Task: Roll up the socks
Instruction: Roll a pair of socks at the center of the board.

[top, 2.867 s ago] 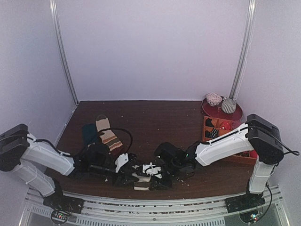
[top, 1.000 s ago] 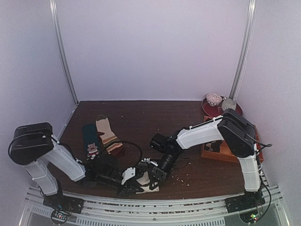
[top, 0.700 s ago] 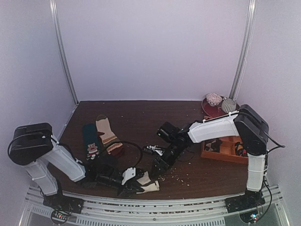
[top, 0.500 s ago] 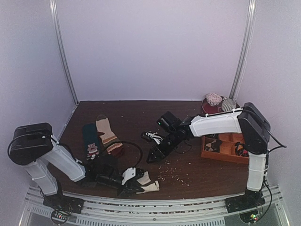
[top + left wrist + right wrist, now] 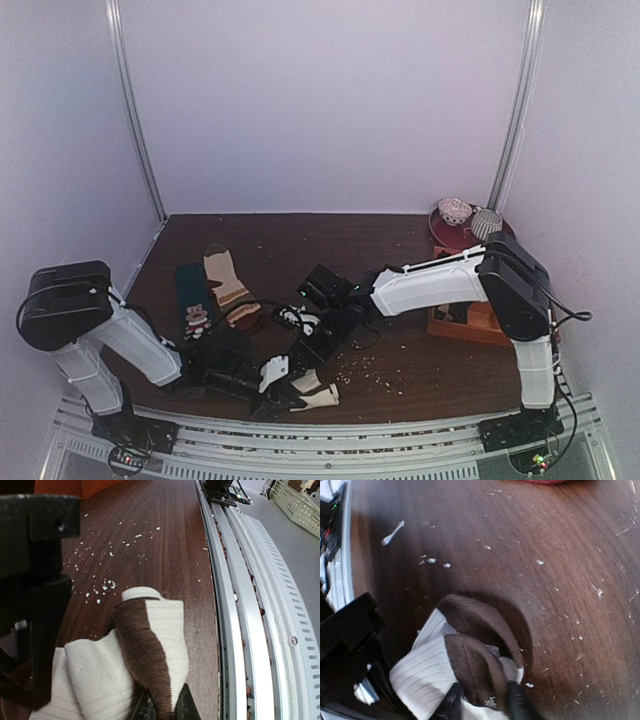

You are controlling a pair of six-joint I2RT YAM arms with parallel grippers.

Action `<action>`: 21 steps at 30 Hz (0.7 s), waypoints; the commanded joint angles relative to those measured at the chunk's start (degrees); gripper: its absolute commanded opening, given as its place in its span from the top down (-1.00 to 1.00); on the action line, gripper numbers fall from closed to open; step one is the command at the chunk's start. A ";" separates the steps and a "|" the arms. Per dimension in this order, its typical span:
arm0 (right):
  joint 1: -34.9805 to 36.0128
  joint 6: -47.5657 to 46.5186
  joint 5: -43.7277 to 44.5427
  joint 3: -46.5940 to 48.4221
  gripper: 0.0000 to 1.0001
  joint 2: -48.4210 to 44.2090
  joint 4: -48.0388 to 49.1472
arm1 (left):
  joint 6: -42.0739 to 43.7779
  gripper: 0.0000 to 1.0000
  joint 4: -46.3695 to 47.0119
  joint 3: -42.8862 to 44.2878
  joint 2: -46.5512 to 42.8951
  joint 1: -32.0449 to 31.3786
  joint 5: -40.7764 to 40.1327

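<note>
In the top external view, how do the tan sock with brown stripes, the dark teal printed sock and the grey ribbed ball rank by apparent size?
1 and 2. tan striped sock and dark teal sock: they look alike, so not ranked.
3. grey ribbed ball: smallest, although it lies farther from the camera.

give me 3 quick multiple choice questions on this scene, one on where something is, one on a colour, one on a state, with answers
1. Where do the striped tan sock and the dark teal sock lie on the table?
A the left part
B the right part
C far back centre

2. What colour is the end of the socks?
A blue
B brown
C green

3. The left gripper is
A wide open
B shut on the socks
C out of every view

Answers:
1 A, the top view shows both side by side, left of centre.
2 B, a brown end meets the cream fabric in the left wrist view.
3 B, its fingertips pinch the brown end.
</note>
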 commanded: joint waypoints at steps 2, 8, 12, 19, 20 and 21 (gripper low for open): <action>1.36 -0.51 11.92 0.22 0.80 1.32 -3.59 | -0.20 1.00 -6.10 -0.21 1.41 -0.55 -1.14; 0.22 3.27 28.02 -5.66 1.00 -2.56 -3.65 | 0.79 1.00 -10.15 0.68 -1.52 -0.55 -2.20; -2.83 5.81 29.53 -11.24 1.00 -6.10 -1.74 | 1.35 1.00 -11.89 0.73 -3.49 -0.55 -2.96; -3.73 5.39 28.01 -12.69 1.00 -6.93 -1.29 | 1.03 1.00 -11.27 2.26 -0.56 -0.48 -1.04; -3.72 5.18 27.23 -12.61 1.00 -6.82 -0.84 | 0.78 1.00 -11.52 2.77 0.35 -0.46 -0.70; -3.72 4.65 26.28 -12.46 1.00 -6.89 -0.40 | 0.57 1.00 -12.10 3.40 1.34 -0.34 -0.01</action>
